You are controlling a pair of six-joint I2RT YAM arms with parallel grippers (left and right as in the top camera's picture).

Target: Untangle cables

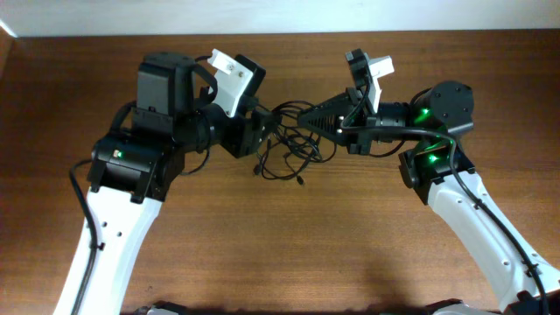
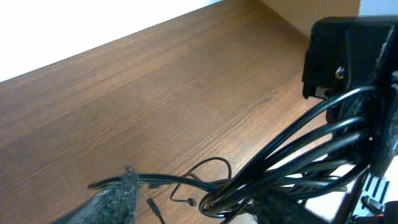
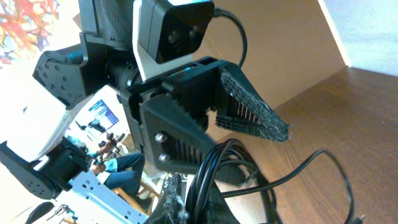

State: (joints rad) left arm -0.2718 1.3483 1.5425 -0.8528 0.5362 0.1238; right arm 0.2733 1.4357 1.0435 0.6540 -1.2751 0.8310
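The cables (image 1: pixel 293 153) hang in a black tangle above the wooden table between my two arms. My right gripper (image 1: pixel 308 116) comes in from the right and is shut on a bundle of cable loops (image 3: pixel 211 168), lifted high off the wood. My left gripper (image 1: pixel 267 129) reaches in from the left. Its jaws stand apart (image 2: pixel 196 196) with wood showing between them. One strand crosses its left fingertip (image 2: pixel 127 179), and the looped bundle (image 2: pixel 267 158) sits by the other finger. A small plug (image 2: pixel 153 208) hangs below.
Loose cable ends with plugs (image 1: pixel 300 181) trail toward the near side of the table (image 1: pixel 289 254). The table's far edge meets a pale wall (image 1: pixel 289 13). The right gripper's black body (image 2: pixel 339 56) hangs close in front of the left wrist camera.
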